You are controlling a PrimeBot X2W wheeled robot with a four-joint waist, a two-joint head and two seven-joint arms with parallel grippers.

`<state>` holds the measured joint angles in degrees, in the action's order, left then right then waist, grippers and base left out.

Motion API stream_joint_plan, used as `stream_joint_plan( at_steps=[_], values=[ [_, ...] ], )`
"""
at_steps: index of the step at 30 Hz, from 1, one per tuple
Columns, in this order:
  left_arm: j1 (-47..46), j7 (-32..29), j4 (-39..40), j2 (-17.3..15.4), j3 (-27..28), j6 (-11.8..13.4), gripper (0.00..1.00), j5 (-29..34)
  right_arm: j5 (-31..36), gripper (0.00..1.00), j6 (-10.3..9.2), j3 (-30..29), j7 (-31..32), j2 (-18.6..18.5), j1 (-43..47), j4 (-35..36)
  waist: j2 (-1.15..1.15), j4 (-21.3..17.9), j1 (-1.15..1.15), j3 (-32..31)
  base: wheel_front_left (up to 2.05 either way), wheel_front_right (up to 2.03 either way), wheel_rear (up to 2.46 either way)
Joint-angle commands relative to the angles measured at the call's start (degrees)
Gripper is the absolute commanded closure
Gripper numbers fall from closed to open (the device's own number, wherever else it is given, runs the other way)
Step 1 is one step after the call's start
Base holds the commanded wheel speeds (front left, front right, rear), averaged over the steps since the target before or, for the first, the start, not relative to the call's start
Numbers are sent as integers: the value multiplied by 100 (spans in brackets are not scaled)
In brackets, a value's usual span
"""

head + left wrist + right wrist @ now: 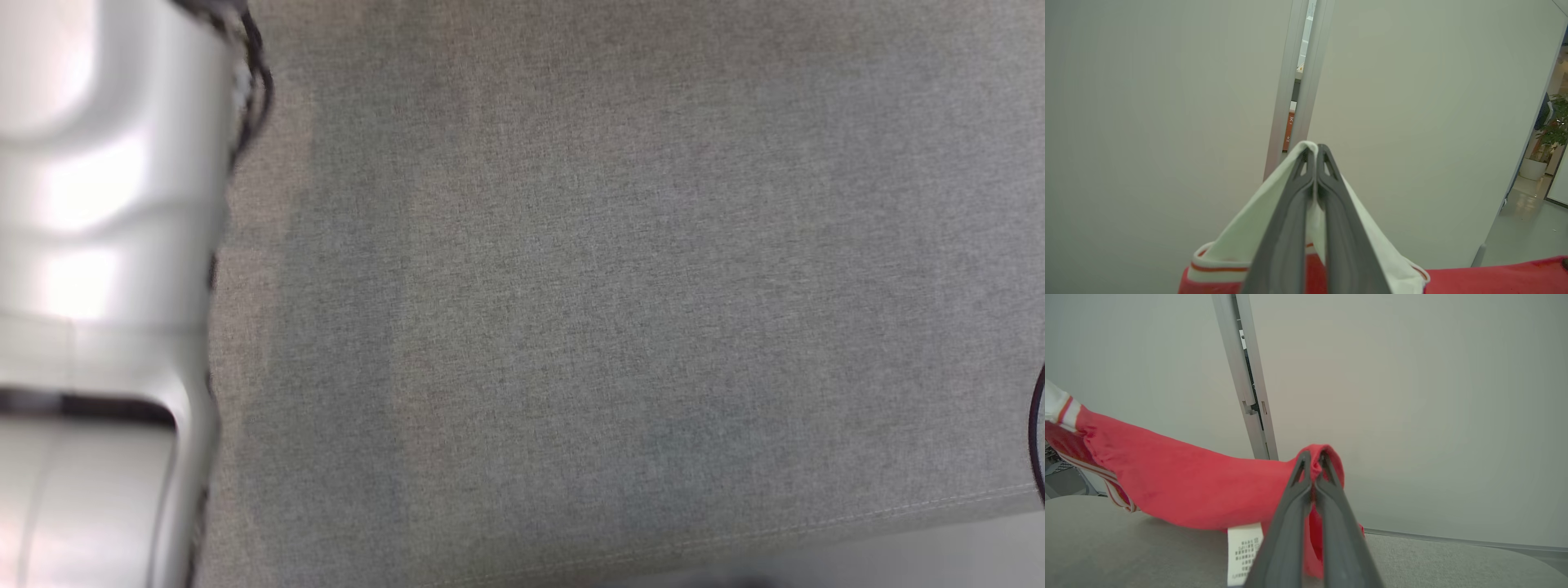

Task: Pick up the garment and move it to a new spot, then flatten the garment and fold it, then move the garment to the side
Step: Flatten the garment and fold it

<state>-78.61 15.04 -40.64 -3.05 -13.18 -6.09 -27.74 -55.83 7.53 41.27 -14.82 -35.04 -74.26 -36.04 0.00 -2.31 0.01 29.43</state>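
Fabric of the red garment (1180,486) is pinched in both claws. The left claw (1314,149) is pressed together on its white, orange-striped edge, and the right claw (1314,455) is pressed together on a fold of red cloth near the white care label (1243,551). The garment hangs stretched between them over the grey cloth-covered bench (1106,547), before pale wall panels (1412,396).

Red garment (1188,490), white striped trim, grey surface (612,286)
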Motion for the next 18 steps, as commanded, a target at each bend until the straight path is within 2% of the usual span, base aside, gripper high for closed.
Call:
stream_joint_plan(
  at_steps=[1,7,13,18],
  values=[
    [535,13,258,-8,77,50,100,22,-37,100,-7,6,-40,-64,339,172,0,16,-1,-155,0,0,0],
    [2542,16,1620,3,191,283,100,235,1,100,-8,-475,-37,-214,1939,920,0,67,-1,-493,0,0,0],
    [4511,17,2603,5,261,568,100,217,148,100,-8,-946,-37,-4,3552,1429,0,37,-1,-849,0,0,0],
    [5735,17,2999,3,271,729,100,94,251,100,-8,-1255,-38,217,4593,1540,0,23,-1,-1154,0,0,0]
  ],
)
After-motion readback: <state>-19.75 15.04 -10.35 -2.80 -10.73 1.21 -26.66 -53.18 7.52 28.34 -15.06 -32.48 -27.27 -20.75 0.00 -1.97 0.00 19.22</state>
